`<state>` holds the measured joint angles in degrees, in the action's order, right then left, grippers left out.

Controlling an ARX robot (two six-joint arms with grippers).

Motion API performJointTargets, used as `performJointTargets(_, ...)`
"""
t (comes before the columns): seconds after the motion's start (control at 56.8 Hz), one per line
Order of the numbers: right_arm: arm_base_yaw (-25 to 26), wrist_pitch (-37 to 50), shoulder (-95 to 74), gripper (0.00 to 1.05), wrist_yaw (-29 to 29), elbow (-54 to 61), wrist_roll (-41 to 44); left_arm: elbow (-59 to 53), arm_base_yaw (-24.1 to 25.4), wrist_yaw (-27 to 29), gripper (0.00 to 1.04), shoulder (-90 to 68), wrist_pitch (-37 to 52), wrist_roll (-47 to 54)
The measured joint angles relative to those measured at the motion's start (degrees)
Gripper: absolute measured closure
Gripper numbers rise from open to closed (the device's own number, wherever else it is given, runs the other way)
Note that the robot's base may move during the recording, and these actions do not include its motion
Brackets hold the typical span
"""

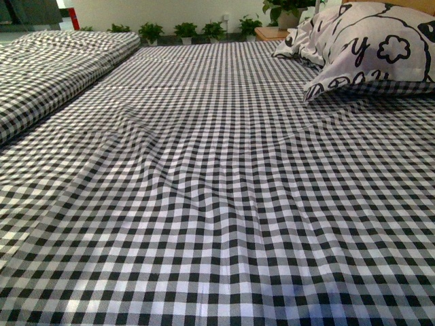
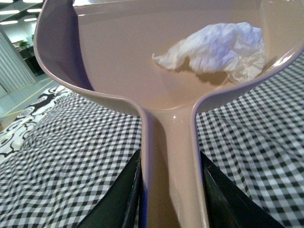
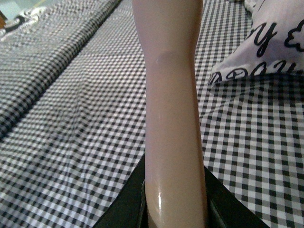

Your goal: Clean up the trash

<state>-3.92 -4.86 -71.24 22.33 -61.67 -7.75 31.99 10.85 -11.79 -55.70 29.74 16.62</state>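
In the left wrist view the trash [image 2: 216,50], a crumpled wad of white paper, lies inside the pan of the beige dustpan [image 2: 118,52]. My left gripper [image 2: 170,190] is shut on the dustpan's handle, one dark finger on each side. The dustpan hangs above the black-and-white checked bedspread [image 2: 71,156]. In the right wrist view my right gripper [image 3: 173,199] is shut on the beige brush handle [image 3: 172,109], which runs up out of the picture; the brush head is out of view. Neither arm shows in the front view.
The checked bedspread [image 1: 204,204] fills the front view, rumpled in the middle. A white patterned pillow [image 1: 370,44] lies at the back right, also in the right wrist view [image 3: 266,42]. A folded checked quilt [image 1: 47,68] lies at the left. Potted plants [image 1: 185,30] line the far wall.
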Motion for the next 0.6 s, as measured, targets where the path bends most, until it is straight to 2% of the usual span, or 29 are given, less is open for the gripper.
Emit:
performJointTargets(0.159, 4.07, -3.21, 8.15, 0.85, 4.7, -2.45, -4.37, 2.34, -6.71, 6.49, 0.76, 13.6, -11.34, -6.49)
performJointTargets(0.388, 10.43, -3.85, 15.72, 0.85, 7.76, -4.66, -10.32, 4.15, -14.08, 12.57, 0.76, 25.38, -22.77, -11.67)
performJointTargets(0.599, 14.53, -5.51, 22.18, 0.85, 12.61, -4.5, -12.96, 4.17, -23.32, 21.35, 0.76, 31.08, -27.17, -14.21)
